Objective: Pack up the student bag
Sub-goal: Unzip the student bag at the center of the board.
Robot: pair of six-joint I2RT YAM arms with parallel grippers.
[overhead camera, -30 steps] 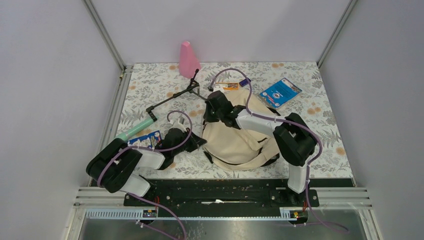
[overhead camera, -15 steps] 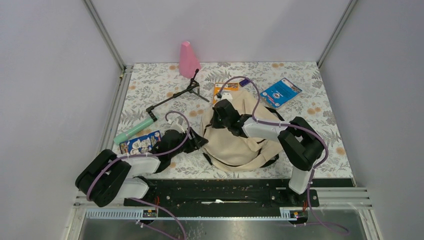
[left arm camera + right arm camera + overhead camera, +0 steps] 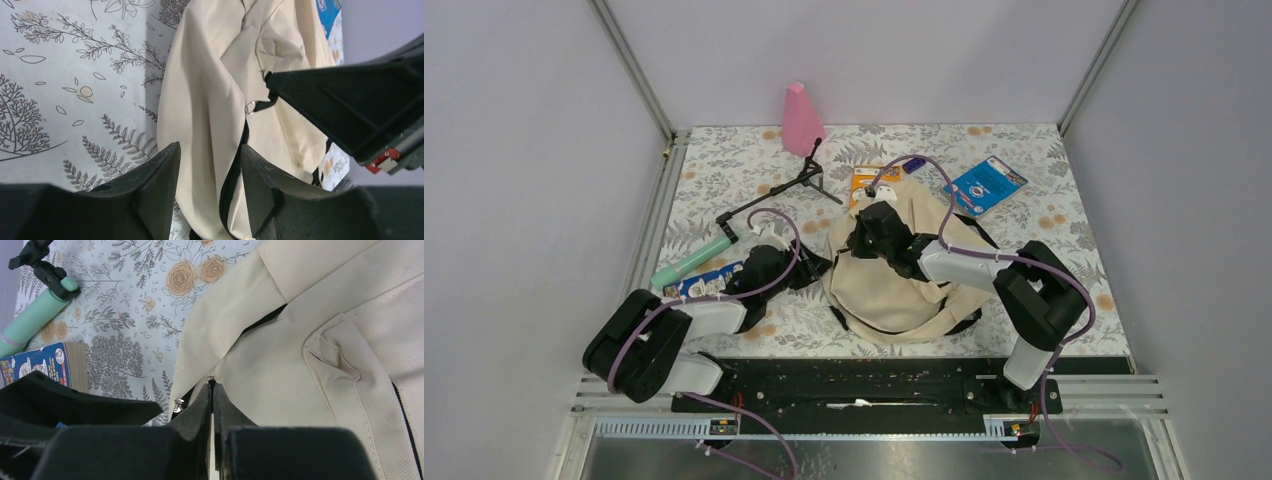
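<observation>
A: Biggest thing first. Where does the student bag [image 3: 894, 285] sit?

B: Middle of the overhead frame, slumped on the flowered table [image 3: 1074, 250], with both arms at its left and upper side.

A: And the claws?

B: The right gripper [image 3: 212, 390] is squeezed fully together, its tips nipping the black pull tab of the bag's zipper. The left gripper [image 3: 209, 150] stands about half apart. The bag's edge and its black zipper trim [image 3: 234, 170] run between the fingers [image 3: 160, 175], but I'd say nothing is clamped.

A: So the step is opening the mouth?

B: That's my reading. The right should hold its pinch firm and high, so the cloth is taut. The left wants to slide further along the trim and close on the trim itself, not on loose cloth. Then it can draw toward the left of the frame, away from the other claw.

A: Risks?

B: Soft cloth slips, and a shallow bite lets go. Mind the little metal ring [image 3: 249, 107] by the strap, centre of the left wrist view. Snagging it would drag the whole bag.
</observation>
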